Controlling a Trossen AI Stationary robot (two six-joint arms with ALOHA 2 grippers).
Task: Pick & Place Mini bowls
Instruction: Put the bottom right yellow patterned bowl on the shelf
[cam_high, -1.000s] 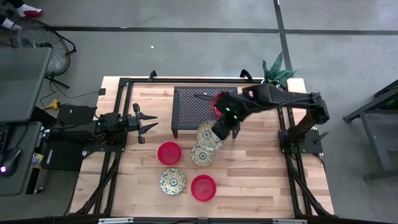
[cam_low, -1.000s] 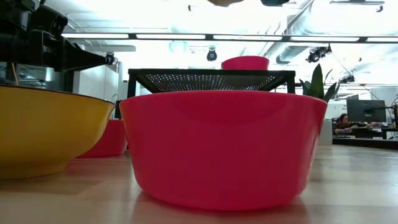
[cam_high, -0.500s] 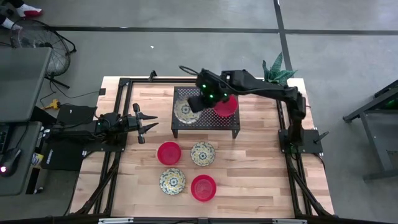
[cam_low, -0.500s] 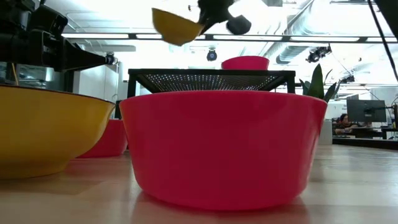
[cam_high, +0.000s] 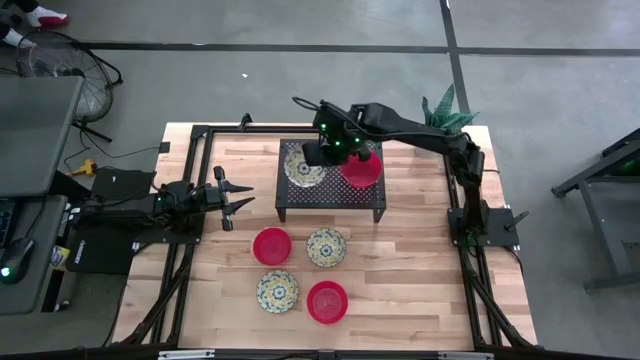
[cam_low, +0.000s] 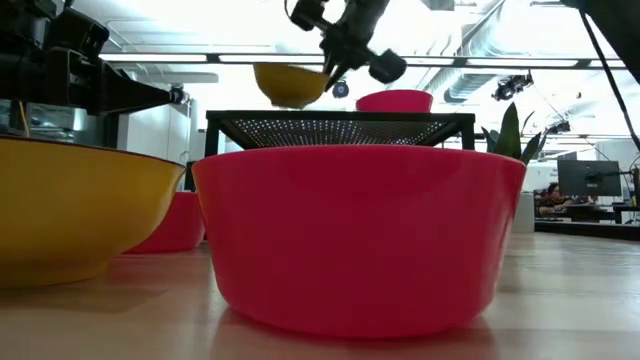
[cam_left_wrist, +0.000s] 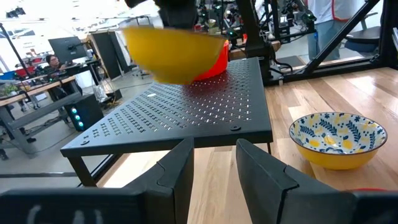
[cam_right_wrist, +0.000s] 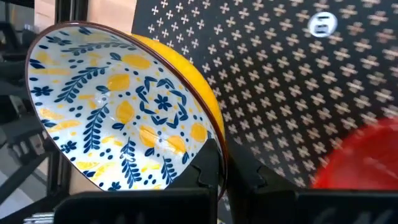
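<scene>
My right gripper (cam_high: 318, 160) is shut on a floral mini bowl (cam_high: 304, 168), cream inside and yellow outside, over the left part of the black perforated rack (cam_high: 335, 195). In the low view this bowl (cam_low: 290, 84) hangs just above the rack top. A red mini bowl (cam_high: 361, 169) sits on the rack's right part. On the table stand a red bowl (cam_high: 271, 245), a floral bowl (cam_high: 326, 247), another floral bowl (cam_high: 277, 291) and a red bowl (cam_high: 326, 301). My left gripper (cam_high: 240, 203) waits open at the table's left, touching nothing. My right gripper pinches the floral bowl's rim (cam_right_wrist: 217, 144), one finger (cam_right_wrist: 208, 171) inside the bowl and one (cam_right_wrist: 249, 174) outside its yellow wall. The fingers come from above, slanting in from the right. The bowl is lifted clear of the rack, nearly level, mouth up.
The rack stands on legs at the table's far middle. A green plant (cam_high: 445, 112) is at the far right corner. Bare wood lies right of the bowls on the table. Desks, monitors and a person show in the room beyond.
My right gripper has carried the floral bowl from above the table near the other floral bowl toward the far edge and leftward over the rack, then lowered it toward the rack's left part. The bowl was tilted half a second ago and is nearly level now.
</scene>
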